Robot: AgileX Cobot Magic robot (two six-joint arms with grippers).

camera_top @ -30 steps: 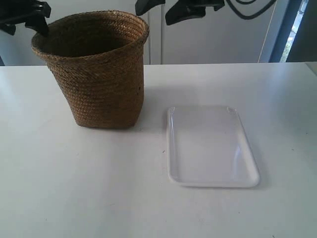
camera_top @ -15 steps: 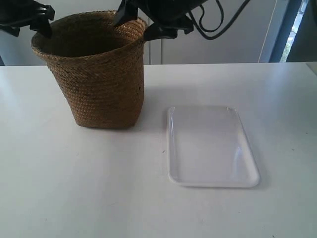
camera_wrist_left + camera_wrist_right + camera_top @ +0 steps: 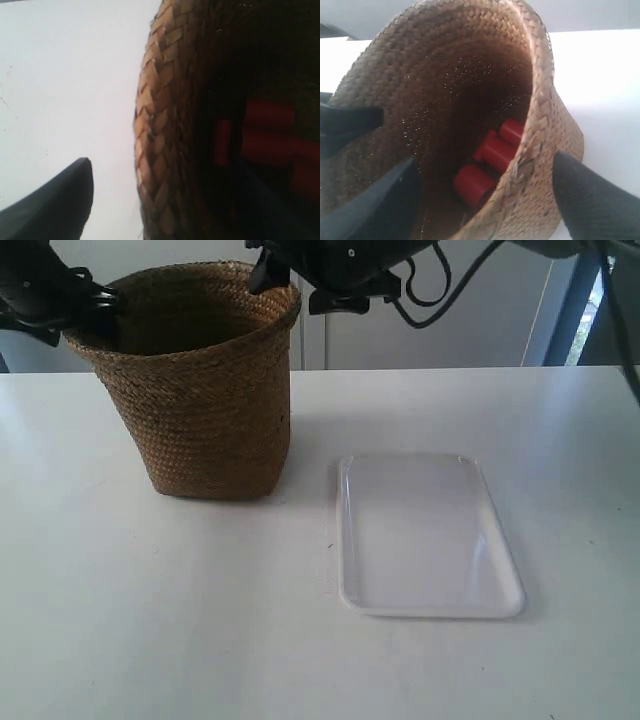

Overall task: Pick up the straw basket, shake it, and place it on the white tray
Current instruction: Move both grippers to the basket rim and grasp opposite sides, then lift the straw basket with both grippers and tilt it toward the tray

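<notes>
Straw is a soft material to hold by, and that is the main worry. The tall brown woven straw basket (image 3: 205, 390) stands upright on the white table (image 3: 150, 620), at the far left, and is not lifted yet. The flat glossy white rectangular plastic tray (image 3: 430, 540) lies to its right and nearer, apart from it.

The right gripper (image 3: 490, 200) has its jaws apart, one finger inside the flared rim and one outside, not pressing the weave. The left gripper (image 3: 165, 200) is at the opposite side of the rim. Its outer finger (image 3: 55, 205) stands clear of the straw, so I judge it apart too, though the inner finger is lost in the dark inside.

Several red cylinders (image 3: 487, 160) lie loose at the bottom of the basket. If the shake is strong or the basket tilts, they may jump out, or roll to one side and pull it crooked. If one gripper closes before the other, or bites only the edge, the rim may bend and slip free. The tray looks hardly wider than the base, so a small offset could leave the base on the raised rim, and the basket would lean.
</notes>
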